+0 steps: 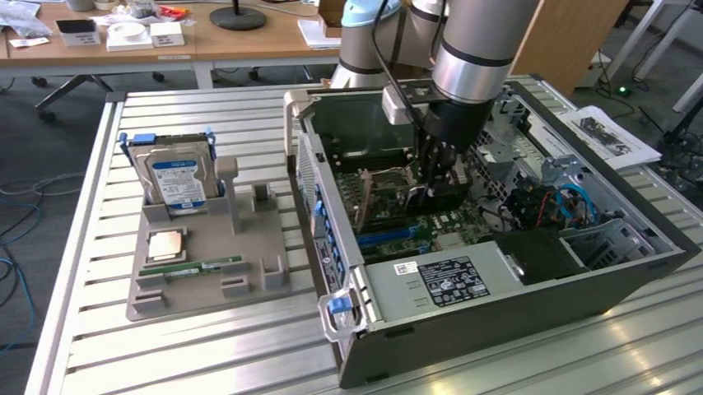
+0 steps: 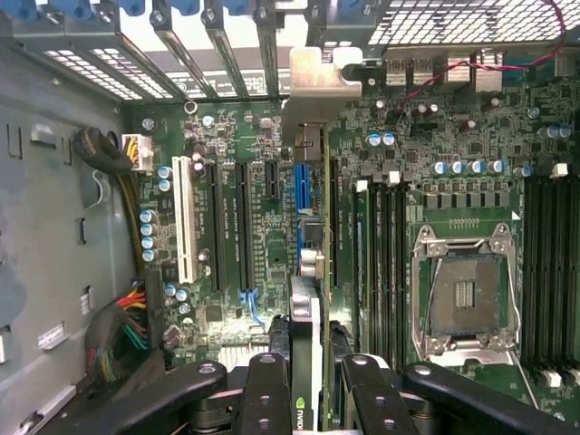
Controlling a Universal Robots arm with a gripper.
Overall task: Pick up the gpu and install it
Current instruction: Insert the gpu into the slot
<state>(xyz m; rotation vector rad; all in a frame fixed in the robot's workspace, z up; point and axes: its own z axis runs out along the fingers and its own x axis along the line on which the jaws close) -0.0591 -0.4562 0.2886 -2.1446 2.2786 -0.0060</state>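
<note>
Well, your gpu stands on edge inside the case, clamped between the gripper's narrow-set fingers, just beside the blue slot; its silver bracket lies near the rear wall; black slots flank one side, memory slots and the bare CPU socket the other; cable bundles sit well apart.

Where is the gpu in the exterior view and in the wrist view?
Exterior view: the gpu hangs in the gripper, inside the case, mid-picture.
Wrist view: the gpu stands edge-on between the fingers, over the motherboard.
Shared landmark: the green motherboard.
</note>
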